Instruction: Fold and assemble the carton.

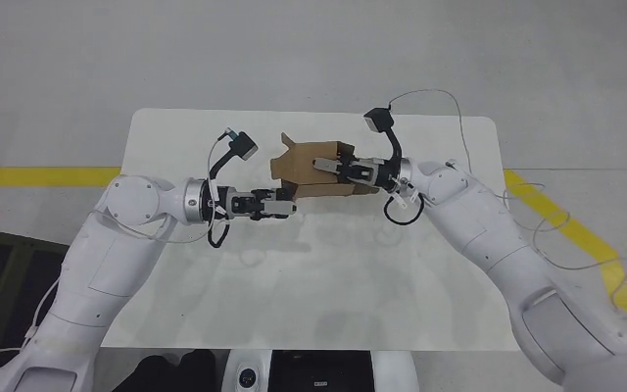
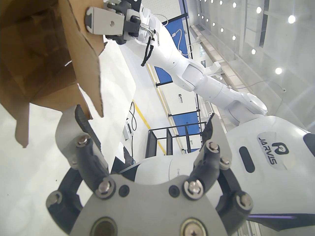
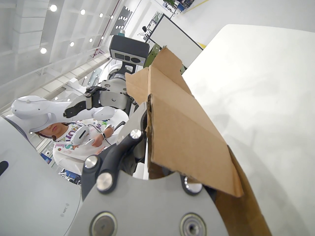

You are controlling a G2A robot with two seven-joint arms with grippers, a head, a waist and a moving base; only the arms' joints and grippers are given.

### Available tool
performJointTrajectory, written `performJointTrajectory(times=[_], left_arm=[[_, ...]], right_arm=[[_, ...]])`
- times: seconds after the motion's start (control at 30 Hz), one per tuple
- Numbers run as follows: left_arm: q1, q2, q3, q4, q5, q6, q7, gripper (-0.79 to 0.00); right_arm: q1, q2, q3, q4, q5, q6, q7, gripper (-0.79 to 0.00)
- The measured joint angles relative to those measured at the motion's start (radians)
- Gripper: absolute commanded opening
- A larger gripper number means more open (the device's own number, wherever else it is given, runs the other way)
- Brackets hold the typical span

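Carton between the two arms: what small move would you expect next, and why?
Probably the left gripper should ease forward so the nearest loose flap comes between its open fingers. The right gripper is clamped on the carton wall, steadying it, while the flaps at the open end facing the left gripper stand unfolded.

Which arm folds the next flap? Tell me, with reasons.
Left. The right gripper is shut on the carton wall, steadying it. The left gripper is open, holding nothing, with a loose flap right beside it.
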Motion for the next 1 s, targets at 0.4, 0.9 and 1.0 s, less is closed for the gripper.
performJointTrajectory(times=[0.4,0.9,1.0], left_arm=[[0.002,-0.001,0.001,-0.008,0.005,-0.004,-0.003,0.0],[0.0,0.001,-0.022,-0.007,0.008,-0.022,0.0,0.0],[0.001,0.002,-0.025,-0.008,0.013,-0.025,0.002,0.0]], right_arm=[[0.0,-0.034,0.01,-0.022,-0.015,-0.008,-0.003,-0.785],[0.001,-0.084,0.004,0.001,0.025,-0.021,0.048,-0.785],[-0.001,-0.088,0.009,0.014,0.029,-0.024,0.059,-0.785]])
